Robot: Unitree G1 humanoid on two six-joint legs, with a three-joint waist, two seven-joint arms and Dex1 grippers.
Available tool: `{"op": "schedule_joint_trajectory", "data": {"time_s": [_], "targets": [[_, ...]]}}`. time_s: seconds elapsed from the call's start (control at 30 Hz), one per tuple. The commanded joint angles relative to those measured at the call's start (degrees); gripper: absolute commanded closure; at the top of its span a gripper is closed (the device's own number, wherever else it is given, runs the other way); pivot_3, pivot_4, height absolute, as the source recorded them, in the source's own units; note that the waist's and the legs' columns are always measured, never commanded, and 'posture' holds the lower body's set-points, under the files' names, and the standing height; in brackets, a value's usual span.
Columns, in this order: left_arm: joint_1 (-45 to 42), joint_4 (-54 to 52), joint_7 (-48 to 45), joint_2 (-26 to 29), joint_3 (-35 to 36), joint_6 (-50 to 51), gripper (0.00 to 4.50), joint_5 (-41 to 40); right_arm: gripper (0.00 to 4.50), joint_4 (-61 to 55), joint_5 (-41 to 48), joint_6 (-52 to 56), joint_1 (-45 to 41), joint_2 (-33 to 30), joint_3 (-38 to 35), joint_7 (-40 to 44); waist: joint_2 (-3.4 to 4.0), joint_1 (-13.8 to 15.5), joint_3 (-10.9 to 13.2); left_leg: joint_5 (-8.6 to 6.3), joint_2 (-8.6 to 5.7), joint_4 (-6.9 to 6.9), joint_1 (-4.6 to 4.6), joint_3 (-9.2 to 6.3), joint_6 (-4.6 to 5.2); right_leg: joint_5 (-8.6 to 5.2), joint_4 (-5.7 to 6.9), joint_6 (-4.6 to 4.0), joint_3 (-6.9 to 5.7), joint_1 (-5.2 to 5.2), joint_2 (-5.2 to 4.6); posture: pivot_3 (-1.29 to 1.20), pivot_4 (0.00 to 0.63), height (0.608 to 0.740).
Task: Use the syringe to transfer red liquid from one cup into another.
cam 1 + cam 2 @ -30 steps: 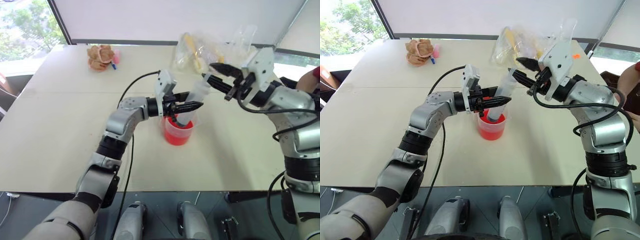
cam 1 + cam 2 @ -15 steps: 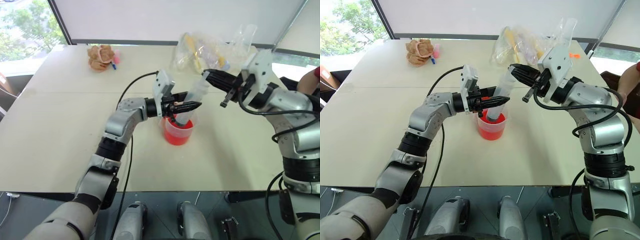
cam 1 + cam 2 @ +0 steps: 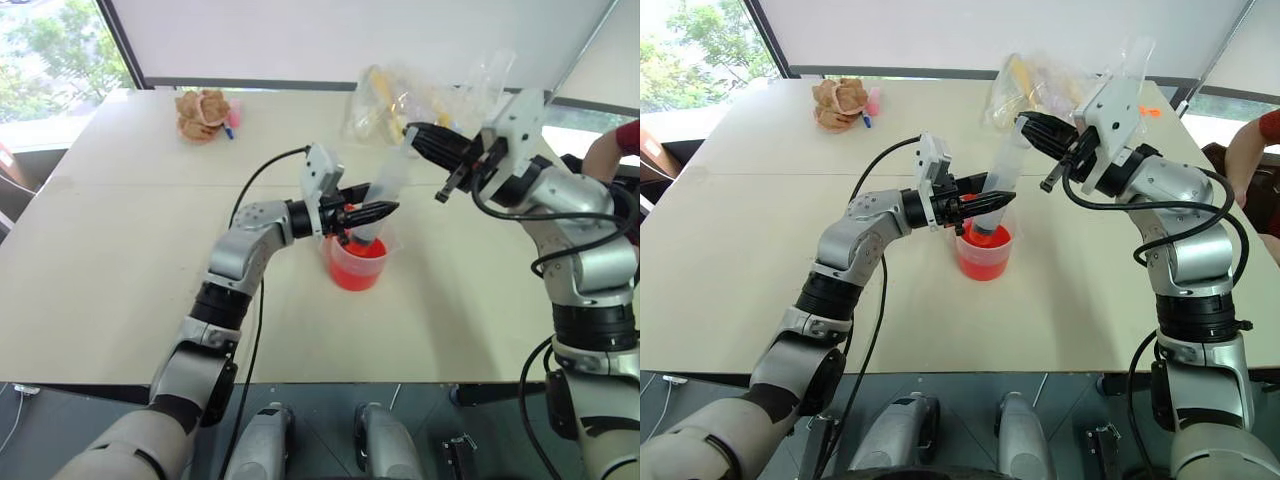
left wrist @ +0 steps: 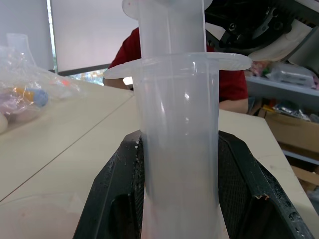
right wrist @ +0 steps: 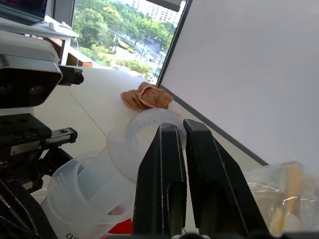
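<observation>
Syringe [image 3: 1002,180] stood tilted in the wide cup [image 3: 983,252], both grippers clamped on it.

Far left on the table [image 3: 740,250] lay a brown crumpled object [image 3: 837,102] with a pink item just beside it. Moving right, the left gripper [image 3: 1002,199] reached in level, its fingers [image 4: 119,189] clenched on either side of the clear barrel low down, right above the cup. Red liquid [image 3: 982,262] filled that cup, the syringe's front end dipped inside. Further right, the right gripper [image 3: 1022,122] had its jaws closed on the plunger's top end. Behind sat a clear plastic bag [image 3: 1040,85]; a person's red sleeve [image 3: 1270,125] showed at the far right edge.
</observation>
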Motion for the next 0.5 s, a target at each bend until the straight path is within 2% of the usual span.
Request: {"op": "schedule_joint_trajectory", "data": {"time_s": [0.03,0.07,0.13,0.27,0.3,0.37,0.5], "targets": [[1.34,-2.52,-3.27,-0.47,-4.52,0.59,3.11,0.70,4.46,0.97,-0.08,-0.29,-3.64,-0.93,-6.86,-5.31,0.00,-0.04,0.00,0.00,0.00,0.00,0.00,0.00,0.00,0.00,0.00,0.00,0.00,0.00,0.00,0.00,0.150,0.737],[1.12,-2.59,-3.11,-0.63,-4.37,0.72,3.11,0.67,3.81,0.40,1.11,0.66,-3.21,-1.23,-6.76,-4.04,0.00,-0.01,0.00,0.00,0.00,0.00,0.00,0.00,0.00,0.00,0.00,0.00,0.00,0.00,0.01,0.00,0.150,0.737],[0.71,-2.91,-2.84,-0.91,-4.05,1.00,3.11,0.45,3.06,-0.72,1.95,1.76,-2.37,-1.62,-6.48,-2.87,0.00,0.03,0.00,0.00,0.01,0.00,0.00,-0.01,0.00,0.00,0.00,0.00,0.00,0.00,0.01,0.00,0.150,0.737],[-0.74,-4.26,-2.07,-1.38,-2.42,2.16,3.11,-0.99,0.99,-1.96,-0.08,2.63,-0.59,-2.00,-7.14,-4.77,0.00,0.05,0.00,0.00,0.01,0.00,0.00,-0.01,0.00,0.00,0.00,0.00,0.01,0.00,0.01,0.00,0.150,0.737],[-0.94,-4.70,-1.86,-1.29,-1.89,2.60,3.11,-1.39,0.61,-3.09,1.36,4.09,0.54,-2.11,-8.15,-4.64,0.00,0.06,0.00,0.00,0.02,0.00,0.00,-0.01,0.00,0.00,0.00,0.00,0.01,0.00,0.01,0.00,0.150,0.737],[-1.43,-5.01,-1.13,-1.22,-0.85,3.19,3.11,-1.86,0.61,-5.17,6.21,8.47,2.61,-1.49,-11.51,-5.29,0.00,0.20,0.00,0.00,0.02,-0.01,-0.01,-0.02,0.00,0.00,-0.01,0.00,0.00,0.00,0.01,0.00,0.150,0.737],[-2.84,-5.73,0.14,-1.01,0.63,4.63,3.11,-2.75,0.61,-8.17,24.33,18.97,9.29,-0.06,-24.65,-6.96,0.00,0.37,0.00,0.00,0.05,0.00,-0.03,-0.10,0.01,0.00,-0.02,0.00,0.01,0.03,-0.01,0.00,0.150,0.737]]}}
